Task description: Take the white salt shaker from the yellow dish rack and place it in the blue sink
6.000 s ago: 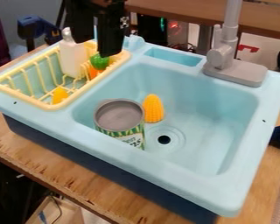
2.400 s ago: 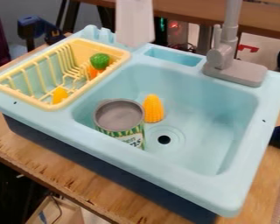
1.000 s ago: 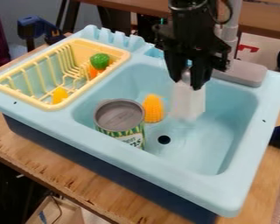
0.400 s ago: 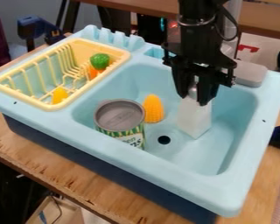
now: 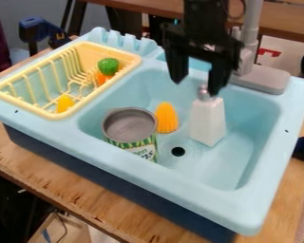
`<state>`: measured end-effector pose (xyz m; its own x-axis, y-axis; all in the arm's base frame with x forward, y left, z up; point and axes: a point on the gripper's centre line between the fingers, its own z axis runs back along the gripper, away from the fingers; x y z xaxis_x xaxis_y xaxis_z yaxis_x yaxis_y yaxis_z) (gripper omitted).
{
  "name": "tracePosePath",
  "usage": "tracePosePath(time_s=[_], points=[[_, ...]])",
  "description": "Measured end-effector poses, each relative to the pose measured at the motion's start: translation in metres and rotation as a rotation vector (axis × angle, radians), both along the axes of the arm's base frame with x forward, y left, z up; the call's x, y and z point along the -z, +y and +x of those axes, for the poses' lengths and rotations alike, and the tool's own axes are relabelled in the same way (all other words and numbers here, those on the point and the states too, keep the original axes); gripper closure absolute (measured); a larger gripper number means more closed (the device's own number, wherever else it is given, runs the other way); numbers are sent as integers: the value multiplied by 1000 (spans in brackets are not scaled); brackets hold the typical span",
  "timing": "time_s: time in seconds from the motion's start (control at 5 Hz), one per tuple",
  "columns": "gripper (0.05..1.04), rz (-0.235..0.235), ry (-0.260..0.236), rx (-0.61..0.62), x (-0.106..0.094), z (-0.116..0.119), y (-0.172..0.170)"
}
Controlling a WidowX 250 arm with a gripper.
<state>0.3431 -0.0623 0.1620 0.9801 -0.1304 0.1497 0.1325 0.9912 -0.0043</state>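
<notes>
Pale-blue sink (image 5: 227,163) holds a white bottle (image 5: 207,121) just below the empty gripper (image 5: 197,87), fingers wide apart.

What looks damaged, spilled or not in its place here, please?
No spill shows. The wooden counter has dark, chipped-looking marks along its front edge. Corn and a can share the sink with the white bottle, perhaps a slightly odd mix.

The can (image 5: 130,128) and corn (image 5: 166,117) block the basin's (image 5: 243,137) left side.
</notes>
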Motion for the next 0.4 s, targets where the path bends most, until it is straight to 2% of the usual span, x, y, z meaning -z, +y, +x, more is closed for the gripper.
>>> tracePosePath(time_s=[0.2, 0.4], points=[[80, -14, -24, -29, -23, 5, 13], [83, 8, -72, -24, -55, -11, 30]])
